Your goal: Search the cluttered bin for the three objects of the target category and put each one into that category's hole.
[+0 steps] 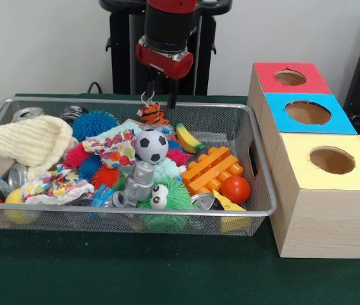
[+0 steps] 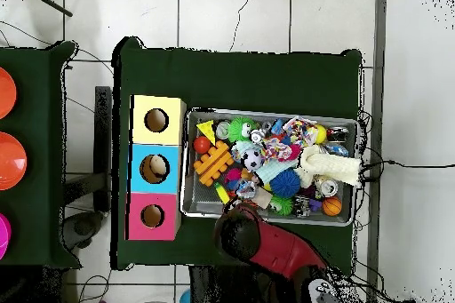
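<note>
Hanging over the back of the wire bin [image 1: 256, 165], the gripper [image 1: 161, 96] is open and holds nothing, just above a little tiger toy [image 1: 152, 114]. Searching goes on; next it must drop and pinch one toy for a hole in the boxes [image 1: 307, 113].

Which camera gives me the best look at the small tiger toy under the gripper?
The front view: the tiger toy shows its orange and black stripes at the bin's far side, just below the gripper. In the overhead view the arm covers that spot, so I cannot pick it out.
</note>
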